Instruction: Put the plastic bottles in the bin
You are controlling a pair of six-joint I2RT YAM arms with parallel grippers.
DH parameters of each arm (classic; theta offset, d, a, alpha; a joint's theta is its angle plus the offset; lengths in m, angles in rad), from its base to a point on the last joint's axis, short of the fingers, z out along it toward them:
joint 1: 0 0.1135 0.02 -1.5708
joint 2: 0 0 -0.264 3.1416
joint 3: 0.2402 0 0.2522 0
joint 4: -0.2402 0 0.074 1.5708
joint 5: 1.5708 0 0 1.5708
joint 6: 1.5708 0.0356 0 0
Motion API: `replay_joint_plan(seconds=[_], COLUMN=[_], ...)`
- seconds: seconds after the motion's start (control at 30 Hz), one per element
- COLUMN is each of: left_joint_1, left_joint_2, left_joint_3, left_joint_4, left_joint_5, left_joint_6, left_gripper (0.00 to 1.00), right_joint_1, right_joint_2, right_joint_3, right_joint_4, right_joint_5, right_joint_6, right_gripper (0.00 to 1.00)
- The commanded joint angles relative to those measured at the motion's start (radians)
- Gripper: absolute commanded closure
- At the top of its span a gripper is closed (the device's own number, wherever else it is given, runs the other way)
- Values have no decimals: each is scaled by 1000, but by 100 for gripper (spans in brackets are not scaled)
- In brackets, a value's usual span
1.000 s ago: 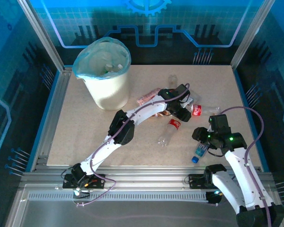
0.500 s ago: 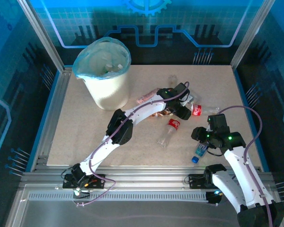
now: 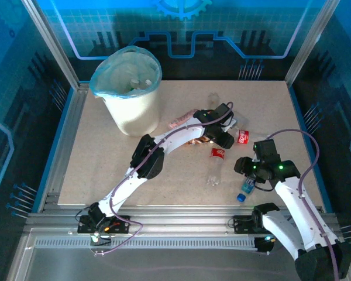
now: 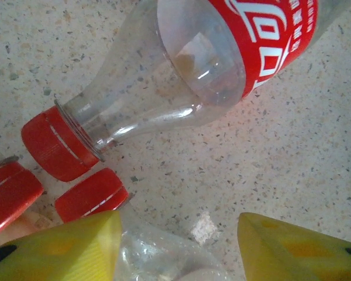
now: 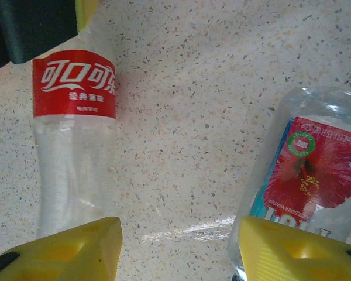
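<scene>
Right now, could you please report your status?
Left gripper open, straddling a clear bottle. Right gripper open over bare table, between red-label bottle and flower-label bottle. Bin back left; red-capped bottles crowd the left gripper.

The bin (image 3: 134, 117) is white with a light-blue liner (image 3: 105, 79), the table (image 3: 105, 164) speckled beige, one clear bottle (image 5: 74, 84) red-labelled with white lettering, a second bottle (image 5: 313, 175) red-flowered, the cola caps (image 4: 52, 143) red.

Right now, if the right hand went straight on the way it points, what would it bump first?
Probably the bare table, in the gap between the red-label bottle and the flower-label bottle. Depth is unclear, so the right hand might brush either bottle first.
</scene>
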Motion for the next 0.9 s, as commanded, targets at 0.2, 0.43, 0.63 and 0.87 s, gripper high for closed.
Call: replay_joint_plan(seconds=[0.2,0.43,0.63,0.87], left_joint_1=[4,22,36,56], left_joint_2=[-164,-149,-112,-46], left_joint_3=[-71,-94,-92,-60], left_joint_4=[72,31,15,-4], left_joint_5=[8,-32,-15,11], left_joint_6=[-31,-105,-145,-182], left_gripper=[44,44,44,44], right_joint_1=[29,33,34,39], right_joint_2=[1,-13,-19,-21], right_joint_3=[-7,-25,-27,-27], right_joint_4=[18,18,14,12], right_joint_5=[13,16,25,27], right_joint_6=[15,20,21,23], right_gripper=[44,43,43,43])
